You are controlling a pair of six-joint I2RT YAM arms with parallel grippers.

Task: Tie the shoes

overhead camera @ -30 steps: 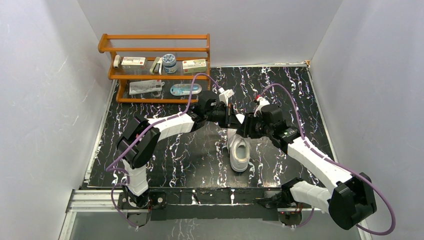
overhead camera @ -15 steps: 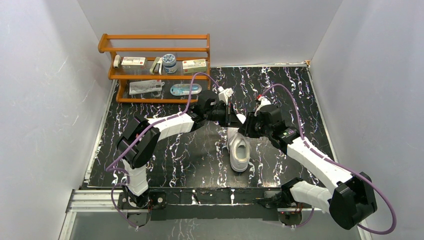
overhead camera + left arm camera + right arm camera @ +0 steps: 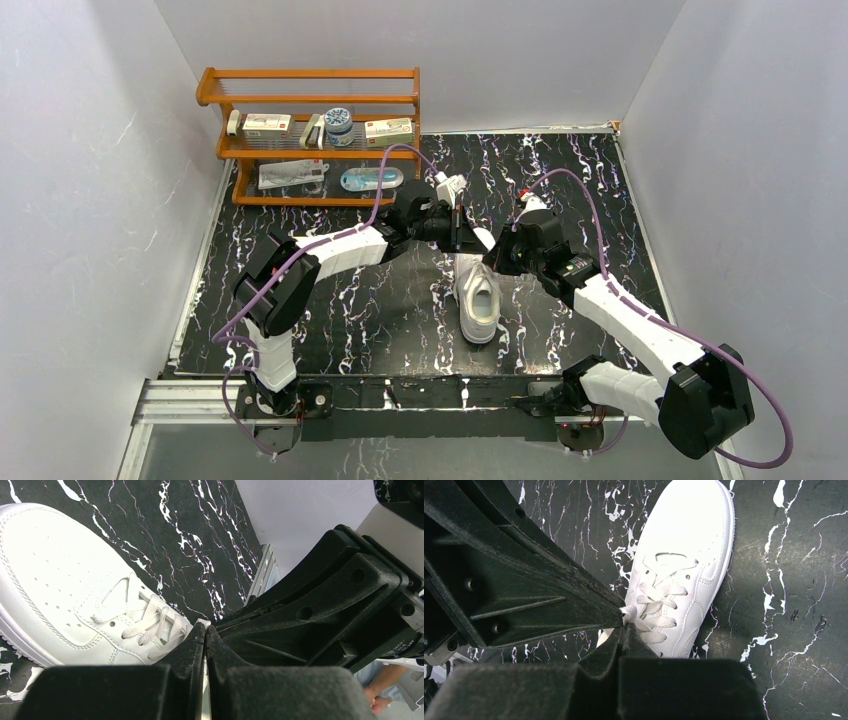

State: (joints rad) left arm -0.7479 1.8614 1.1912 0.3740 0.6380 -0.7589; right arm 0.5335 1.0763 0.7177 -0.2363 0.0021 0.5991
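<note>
Right wrist view: right gripper (image 3: 625, 630) and left gripper (image 3: 616, 607) meet tip to tip above the sneaker (image 3: 689, 540); both clenched on its laces (image 3: 656, 605), seemingly passing a strand across for knotting.

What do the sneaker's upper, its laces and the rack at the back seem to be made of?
The sneaker's upper: likely smooth leather or a synthetic, matte white, with stitched seams and punched toe holes. Its laces: flat woven textile, judging by the soft, slightly fuzzy look. The rack: probably varnished wood, with orange-brown, faintly glossy rails.
</note>
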